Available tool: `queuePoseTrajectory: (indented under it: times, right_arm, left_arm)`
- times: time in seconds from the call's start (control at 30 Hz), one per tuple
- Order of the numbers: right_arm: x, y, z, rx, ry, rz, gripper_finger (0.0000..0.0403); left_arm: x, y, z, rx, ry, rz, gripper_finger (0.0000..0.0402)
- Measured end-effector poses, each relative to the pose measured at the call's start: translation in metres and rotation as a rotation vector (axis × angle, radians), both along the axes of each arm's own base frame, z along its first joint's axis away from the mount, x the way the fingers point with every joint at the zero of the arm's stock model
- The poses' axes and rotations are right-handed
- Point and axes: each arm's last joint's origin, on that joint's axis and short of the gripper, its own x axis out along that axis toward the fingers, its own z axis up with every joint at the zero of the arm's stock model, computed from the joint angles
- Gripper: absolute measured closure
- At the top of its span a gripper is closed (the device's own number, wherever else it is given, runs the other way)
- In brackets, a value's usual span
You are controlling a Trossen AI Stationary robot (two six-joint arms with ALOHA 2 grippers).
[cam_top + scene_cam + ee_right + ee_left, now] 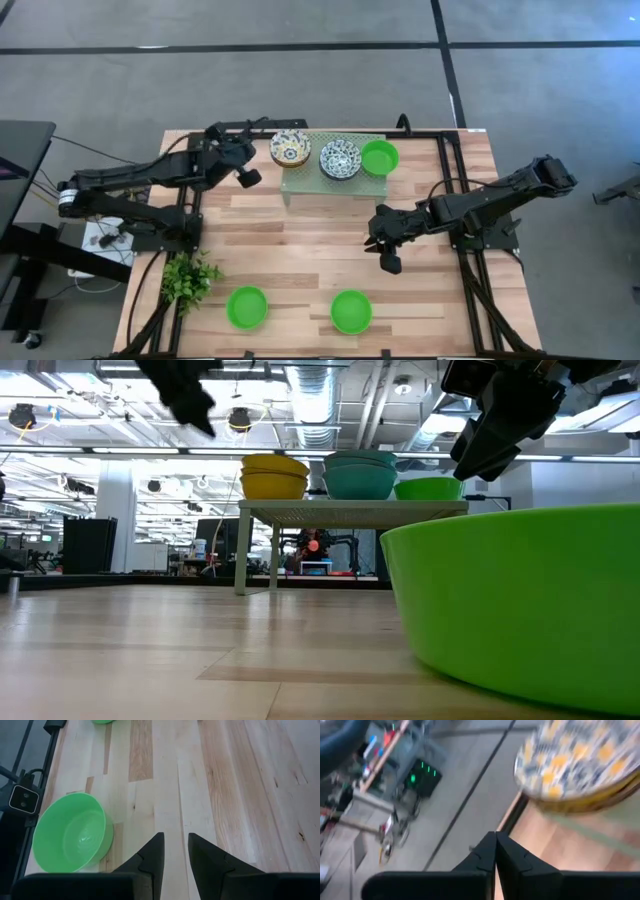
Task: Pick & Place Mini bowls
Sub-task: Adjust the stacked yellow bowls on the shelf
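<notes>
Bowls sit in two groups on the light wooden slatted table [300, 215]: on the pale green perforated rack [300, 178] at the far edge we see a stack of two yellow bowls with floral pattern [290, 148] inside, a stack of two teal bowls with blue floral pattern [340, 159] inside and a plain bright green bowl [380, 157] in a row, and near the front edge two more plain green bowls [247, 307] [351, 311] stand well apart. Our left gripper [247, 176] hovers just beside the rack's left end, fingers pressed together on nothing, the yellow bowls close ahead of it. Our right gripper [388, 262] hangs above the table's middle right, fingers narrowly parted and empty. A small leafy green plant [188, 278] stands at the left edge
</notes>
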Motion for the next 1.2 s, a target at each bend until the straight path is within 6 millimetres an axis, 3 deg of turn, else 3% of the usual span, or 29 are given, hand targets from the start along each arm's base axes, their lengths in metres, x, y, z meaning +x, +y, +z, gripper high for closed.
queuePoseTrajectory:
  times: [0.17, 0.33, 0.8, 1.2]
  right_arm:
    - [0.000, 0.000, 0.000, 0.002, -0.007, 0.000, 0.0320]
    - [0.001, 0.000, 0.001, 0.002, -0.008, 0.000, 0.0320]
    - [0.001, 0.000, 0.001, 0.001, -0.009, 0.001, 0.0320]
    - [0.000, 0.000, 0.001, 0.001, -0.007, 0.001, 0.0320]
  left_arm:
    - [0.007, 0.019, -0.038, -0.049, 0.045, 0.056, 0.0394]
    - [0.019, 0.035, -0.059, -0.068, 0.054, 0.040, 0.0396]
    - [0.043, 0.050, -0.078, -0.073, 0.125, -0.089, 0.0395]
    - [0.051, 0.047, -0.074, -0.106, 0.053, -0.221, 0.0394]
